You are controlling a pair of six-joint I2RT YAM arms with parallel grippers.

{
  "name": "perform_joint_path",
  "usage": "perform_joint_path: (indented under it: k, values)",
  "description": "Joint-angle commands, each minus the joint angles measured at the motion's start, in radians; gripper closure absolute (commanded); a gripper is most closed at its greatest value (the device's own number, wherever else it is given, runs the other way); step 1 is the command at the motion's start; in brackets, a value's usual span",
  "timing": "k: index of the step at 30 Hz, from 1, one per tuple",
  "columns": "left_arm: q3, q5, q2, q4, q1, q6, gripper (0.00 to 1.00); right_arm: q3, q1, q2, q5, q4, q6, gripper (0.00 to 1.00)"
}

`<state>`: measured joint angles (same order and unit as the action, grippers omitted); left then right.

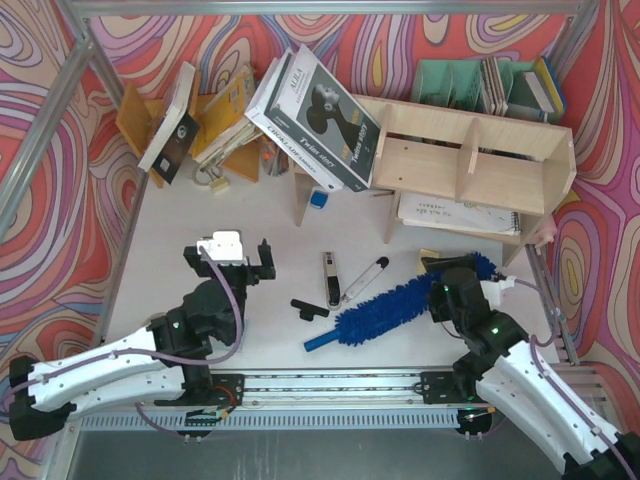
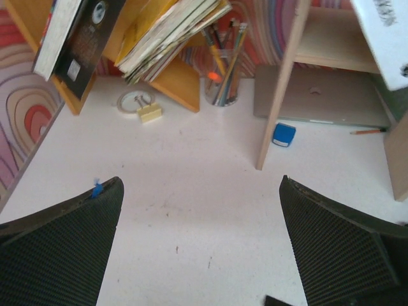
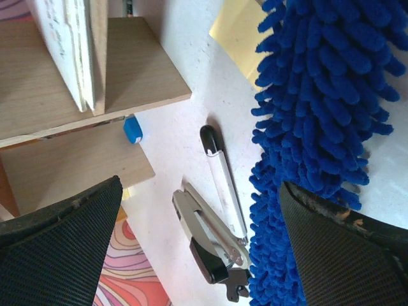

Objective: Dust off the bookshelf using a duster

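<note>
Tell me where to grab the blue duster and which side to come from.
Grip the duster by its slim handle, coming straight down and closing across its width. It lies flat on the table, bare and firm-looking, pointing mostly left. The fluffy head is bulky and would likely squash.

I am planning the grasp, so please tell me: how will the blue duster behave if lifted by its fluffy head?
The duster head is thick, loose microfibre, so a grip would probably sink in and hold softly. It looks light for its size. The slim handle seems stiffer; lifted there, the head may droop slightly.
</note>
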<state>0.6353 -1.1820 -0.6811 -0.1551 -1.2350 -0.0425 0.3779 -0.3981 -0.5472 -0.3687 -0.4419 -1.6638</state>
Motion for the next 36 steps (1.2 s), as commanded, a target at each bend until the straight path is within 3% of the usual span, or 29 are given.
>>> perform_joint_path:
  k: [1,5,8,11,16,21,27,36]
  values:
    - [0.070,0.016,-0.030,0.179,0.108,0.235,0.02,0.049,0.003,0.057,-0.095,-0.146,0.076,0.01]
    - [0.131,0.083,-0.097,0.353,0.278,0.432,0.02,0.096,0.004,0.065,-0.145,-0.120,0.264,0.01]
    - [0.142,0.141,-0.168,0.386,0.391,0.497,0.02,0.118,0.003,0.009,-0.147,0.055,0.562,0.01]
    - [0.080,0.135,-0.230,0.209,0.433,0.402,0.02,0.177,0.003,-0.083,-0.156,0.136,0.782,0.01]
    - [-0.075,0.051,-0.371,-0.265,0.499,0.122,0.01,0.216,0.003,-0.245,-0.200,0.295,1.133,0.01]
    - [-0.143,0.124,-0.494,-0.380,0.695,0.124,0.02,0.118,0.004,-0.326,-0.241,0.566,1.361,0.01]
    - [-0.235,0.216,-0.620,-0.601,0.851,0.063,0.02,-0.014,0.004,-0.357,-0.250,0.819,1.467,0.01]
    - [-0.349,0.396,-0.742,-0.895,0.936,-0.027,0.02,-0.138,0.008,-0.543,-0.275,1.195,1.620,0.01]
